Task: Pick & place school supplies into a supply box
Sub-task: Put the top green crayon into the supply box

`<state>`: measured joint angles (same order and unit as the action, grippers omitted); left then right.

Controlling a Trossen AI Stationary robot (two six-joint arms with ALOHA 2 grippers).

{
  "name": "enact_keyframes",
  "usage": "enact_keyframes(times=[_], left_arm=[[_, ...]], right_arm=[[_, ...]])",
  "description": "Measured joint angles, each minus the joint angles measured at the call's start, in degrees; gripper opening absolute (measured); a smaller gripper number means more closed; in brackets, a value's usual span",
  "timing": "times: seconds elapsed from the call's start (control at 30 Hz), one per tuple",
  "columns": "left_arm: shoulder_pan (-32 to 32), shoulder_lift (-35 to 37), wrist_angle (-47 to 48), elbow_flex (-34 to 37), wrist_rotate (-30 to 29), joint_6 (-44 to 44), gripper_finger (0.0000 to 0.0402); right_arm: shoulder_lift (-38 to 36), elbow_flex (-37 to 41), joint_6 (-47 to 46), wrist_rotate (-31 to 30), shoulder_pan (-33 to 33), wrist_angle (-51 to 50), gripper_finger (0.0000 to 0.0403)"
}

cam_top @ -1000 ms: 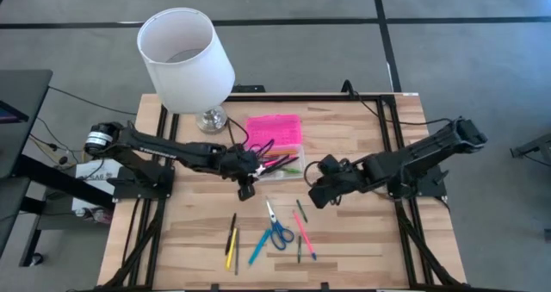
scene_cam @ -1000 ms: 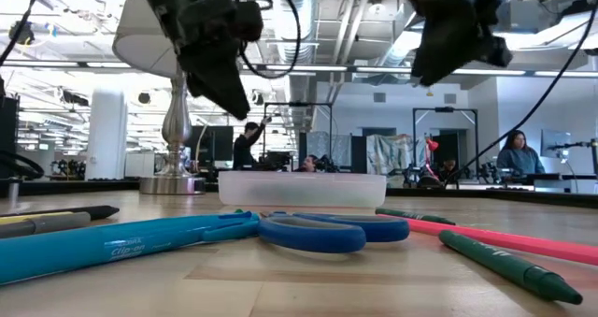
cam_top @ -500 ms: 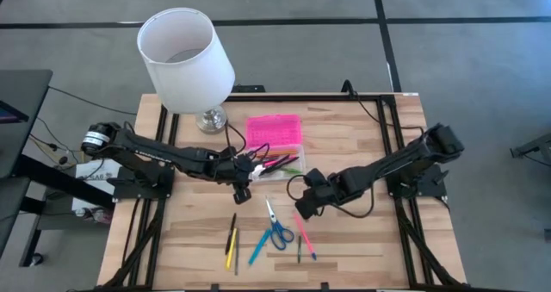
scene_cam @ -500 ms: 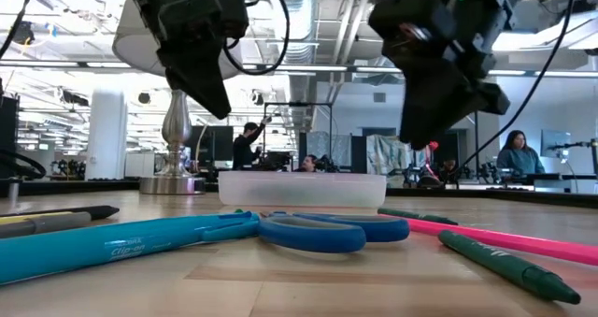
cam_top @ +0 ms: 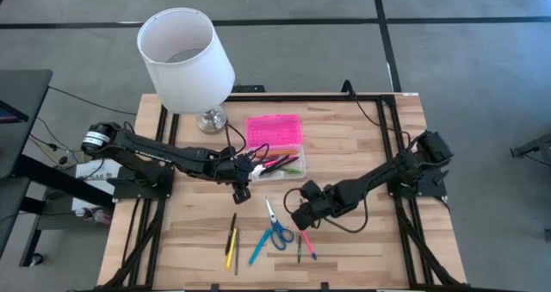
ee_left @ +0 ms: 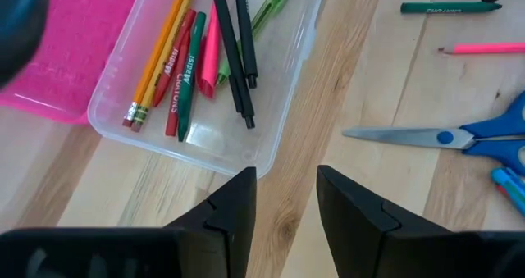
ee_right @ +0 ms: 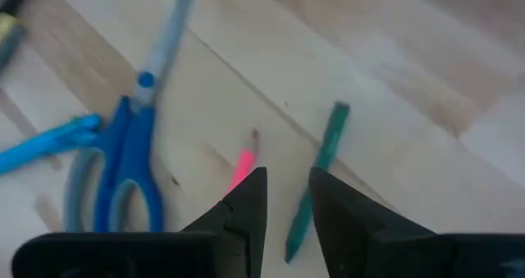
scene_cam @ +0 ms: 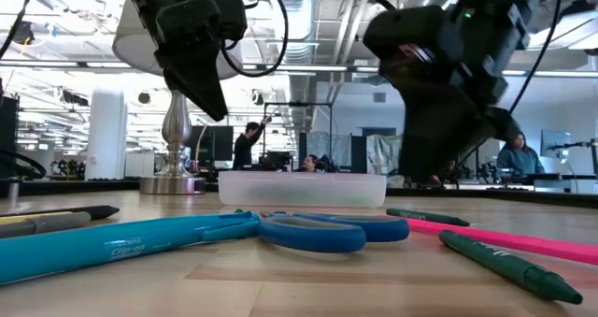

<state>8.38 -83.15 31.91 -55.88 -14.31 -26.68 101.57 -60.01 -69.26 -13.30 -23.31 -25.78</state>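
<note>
The supply box point(cam_top: 281, 165) is a clear tray holding several pens and pencils point(ee_left: 194, 69); its pink lid point(cam_top: 274, 130) lies just behind it. Loose on the wood lie blue-handled scissors point(cam_top: 276, 228), a blue pen point(cam_top: 257, 248), a pink pencil point(ee_right: 243, 165), a green pen point(ee_right: 321, 163) and yellow and dark pencils point(cam_top: 231, 245). My left gripper point(ee_left: 287, 192) hovers open by the tray's near left corner, nothing between its fingers. My right gripper point(ee_right: 287, 196) hangs open, low over the pink pencil and green pen, fingers slanting down.
A tall white lamp point(cam_top: 185, 58) stands at the table's far left behind the box. Black frame rails point(cam_top: 392, 128) run along the table's sides. Bare wood lies at the far right and near left. People and benches show in the room beyond the table.
My right gripper has come down and toward the table's near left, from beside the box to just above the loose pink pencil and green pen. Its fingers stay open. No supply has moved.
</note>
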Motion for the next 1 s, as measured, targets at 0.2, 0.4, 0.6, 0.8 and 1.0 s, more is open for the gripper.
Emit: enact_keyframes(times=[0.2, 0.4, 0.6, 0.8, 1.0], left_arm=[[0.0, 0.0, 0.45, 0.0, 0.02, 0.44, 0.0123], [0.0, 0.0, 0.52, 0.0, 0.0, 1.27, 0.0123], [0.0, 0.0, 0.63, 0.0, -0.02, 1.56, 0.0123], [0.0, 0.0, 0.63, 0.0, -0.09, 1.63, 0.0123], [-0.01, -0.04, 0.79, 0.0, -0.07, 1.6, 0.0123]], right_arm=[[1.42, 0.06, -2.79, -0.34, -0.84, -0.54, 0.0087], [1.84, -0.02, -3.21, -0.46, -0.57, -0.25, 0.0087], [1.84, -0.02, -2.41, -1.81, -0.57, -0.33, 0.0087], [4.44, 0.12, -1.4, -0.67, -0.2, -0.11, 0.0087], [6.73, -0.6, -1.22, 0.9, -0.27, 1.19, 0.0087]])
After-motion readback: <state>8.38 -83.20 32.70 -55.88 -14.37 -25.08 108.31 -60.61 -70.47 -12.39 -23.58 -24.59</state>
